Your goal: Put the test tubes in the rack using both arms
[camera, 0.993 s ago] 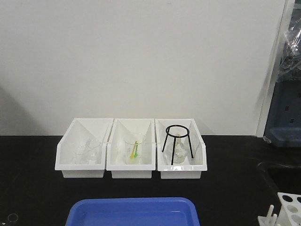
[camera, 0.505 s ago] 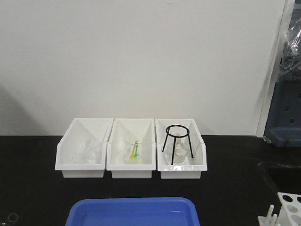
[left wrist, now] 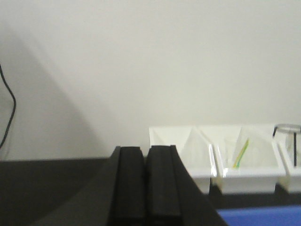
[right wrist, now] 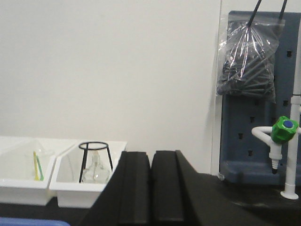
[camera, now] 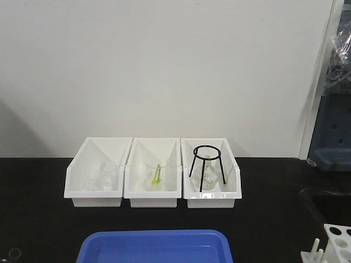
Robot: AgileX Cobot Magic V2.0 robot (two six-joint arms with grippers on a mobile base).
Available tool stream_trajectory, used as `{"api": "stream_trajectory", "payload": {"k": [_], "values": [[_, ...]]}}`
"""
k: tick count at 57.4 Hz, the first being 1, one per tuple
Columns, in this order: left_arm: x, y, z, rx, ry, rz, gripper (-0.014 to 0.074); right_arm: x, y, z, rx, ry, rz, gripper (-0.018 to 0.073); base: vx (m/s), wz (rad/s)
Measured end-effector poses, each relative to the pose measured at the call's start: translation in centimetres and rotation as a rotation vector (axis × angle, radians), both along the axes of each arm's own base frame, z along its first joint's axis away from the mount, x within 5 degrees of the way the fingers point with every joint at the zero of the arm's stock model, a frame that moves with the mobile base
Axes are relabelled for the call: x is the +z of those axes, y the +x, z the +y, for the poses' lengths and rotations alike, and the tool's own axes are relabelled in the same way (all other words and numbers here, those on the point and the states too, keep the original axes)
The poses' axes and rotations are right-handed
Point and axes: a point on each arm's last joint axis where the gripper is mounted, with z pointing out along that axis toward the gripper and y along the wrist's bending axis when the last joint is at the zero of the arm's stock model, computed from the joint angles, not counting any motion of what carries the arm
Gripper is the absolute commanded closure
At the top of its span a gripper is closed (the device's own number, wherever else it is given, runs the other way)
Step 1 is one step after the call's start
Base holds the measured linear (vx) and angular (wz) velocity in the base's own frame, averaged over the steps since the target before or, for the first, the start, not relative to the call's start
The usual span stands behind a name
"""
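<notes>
Ahead of the left gripper (left wrist: 145,155) and off to its right, three white bins (left wrist: 249,178) stood in a row on the black table (left wrist: 47,188), with a blue tray (left wrist: 258,217) nearer on that same side. Its fingers were pressed together with nothing between them. The right gripper (right wrist: 151,157) was likewise drawn together and empty; the bins lay ahead to its left, a black tripod (right wrist: 94,146) in the closest. The rack (camera: 337,236) sat near the table's edge, right of the tray, in the front view; neither wrist view showed it.
</notes>
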Motion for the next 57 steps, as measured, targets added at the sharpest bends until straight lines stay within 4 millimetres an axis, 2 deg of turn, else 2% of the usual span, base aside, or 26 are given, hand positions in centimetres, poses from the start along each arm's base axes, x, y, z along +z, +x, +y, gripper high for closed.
{"api": "stream_trajectory", "payload": {"k": [4, 9, 15, 18, 22, 29, 41, 50, 57], "values": [[2.5, -0.6, 0.0, -0.005, -0.022, -0.074, 0.057, 1.8, -0.4, 0.0, 0.005, 0.022, -0.042, 0.0566, 0.0, 0.0], [6.2, -1.9, 0.1, -0.009, -0.032, -0.158, 0.0545, 5.5, -1.5, -0.1, 0.011, 0.042, -0.13, 0.0564, 0.0, 0.0], [9.7, -2.9, 0.1, -0.007, -0.021, -0.19, 0.0501, 9.5, -2.6, -0.1, 0.016, 0.056, -0.188, 0.056, 0.0, 0.0], [11.3, -3.1, 0.1, -0.002, -0.005, -0.186, 0.0472, 10.7, -2.7, -0.1, 0.012, 0.048, -0.176, 0.0559, 0.0, 0.0], [12.3, -2.6, 0.1, 0.004, 0.018, -0.148, 0.0419, 11.7, -2.2, -0.1, 0.005, 0.032, -0.126, 0.0555, 0.0, 0.0], [12.7, -1.2, 0.0, 0.007, 0.037, -0.071, 0.0316, 12.1, -1.0, -0.1, -0.006, 0.007, -0.048, 0.0539, 0.0, 0.0], [11.5, 1.8, -0.1, 0.004, 0.051, 0.104, 0.0136, 11.4, 1.1, 0.0, -0.011, -0.005, 0.072, 0.047, 0.0, 0.0], [10.7, 3.1, -0.2, 0.001, 0.056, 0.205, 0.0112, 10.5, 2.3, 0.0, -0.015, -0.009, 0.186, 0.0371, 0.0, 0.0], [10.5, 3.3, -0.2, 0.0, 0.057, 0.229, 0.0113, 10.0, 3.0, 0.0, -0.017, -0.01, 0.244, 0.0251, 0.0, 0.0]]}}
